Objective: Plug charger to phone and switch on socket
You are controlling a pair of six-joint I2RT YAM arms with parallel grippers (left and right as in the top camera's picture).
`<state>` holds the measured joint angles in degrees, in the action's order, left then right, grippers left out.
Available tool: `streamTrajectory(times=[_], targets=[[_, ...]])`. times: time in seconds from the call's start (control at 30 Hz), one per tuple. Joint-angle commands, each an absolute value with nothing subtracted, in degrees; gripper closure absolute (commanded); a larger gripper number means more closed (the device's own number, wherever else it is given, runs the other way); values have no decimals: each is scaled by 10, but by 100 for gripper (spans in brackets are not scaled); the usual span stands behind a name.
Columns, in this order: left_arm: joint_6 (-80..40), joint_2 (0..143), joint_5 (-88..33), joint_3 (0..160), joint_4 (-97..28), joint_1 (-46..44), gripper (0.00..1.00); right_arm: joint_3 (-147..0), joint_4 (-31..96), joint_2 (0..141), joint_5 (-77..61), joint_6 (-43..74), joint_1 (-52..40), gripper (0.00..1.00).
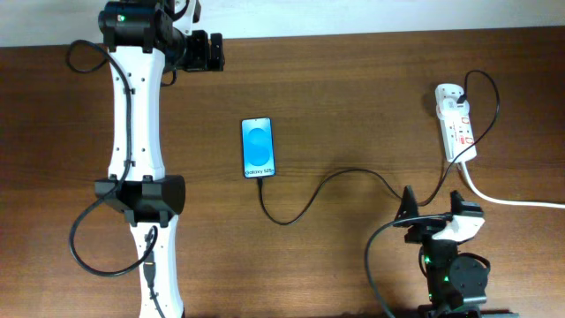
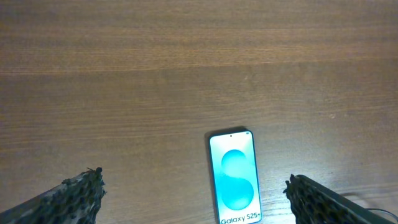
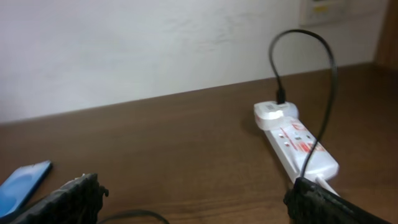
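Overhead, the phone [image 1: 258, 147] sits mid-table with the limp charger [image 1: 353, 170] reaching its lower edge; my left wrist shows the left gripper [image 2: 196, 193] gaping, empty, above the phone; my right wrist shows the right gripper [image 3: 193, 199] likewise, facing the socket [image 3: 298, 146], probably light enough to skid, so I'd press straight down

light even and soft on your overhead view, table [image 1: 353, 88] lit flat, no hard shadows, faint sheen on wood. phone [image 1: 258, 147] screen glowing bright blue, black text readable on left wrist view. socket [image 1: 459, 124] white, close to clipping. your right wrist view softer, wall [image 3: 124, 50] pale, hazy. fingertips [image 2: 74, 199] dark, grainy, out of focus at bottom corners of both wrist views.
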<state>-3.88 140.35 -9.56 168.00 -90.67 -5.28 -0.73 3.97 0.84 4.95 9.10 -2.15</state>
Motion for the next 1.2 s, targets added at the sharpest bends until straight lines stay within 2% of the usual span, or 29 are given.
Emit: streamTrajectory(times=[0.0, 0.57, 0.67, 0.77, 0.87, 1.1, 1.17], targets=[[-36, 1392, -91, 1687, -906, -50, 0, -3, 46, 2, 19, 21, -23, 2], [-35, 1392, -91, 1687, -906, -51, 1, -3, 46, 2, 19, 21, -22, 2], [-34, 1392, -33, 1684, -921, -53, 1, -3, 46, 2, 19, 21, -22, 2], [-33, 1368, -31, 1645, -926, -52, 1, -3, 46, 2, 19, 21, -22, 2], [-34, 1284, -18, 1512, -891, -51, 1, -3, 46, 2, 19, 21, -22, 2], [-31, 942, 6, 1027, -555, -51, 1, -3, 46, 2, 19, 21, -22, 2], [-30, 882, 18, 946, -511, -51, 1, -3, 46, 2, 19, 21, -22, 2]])
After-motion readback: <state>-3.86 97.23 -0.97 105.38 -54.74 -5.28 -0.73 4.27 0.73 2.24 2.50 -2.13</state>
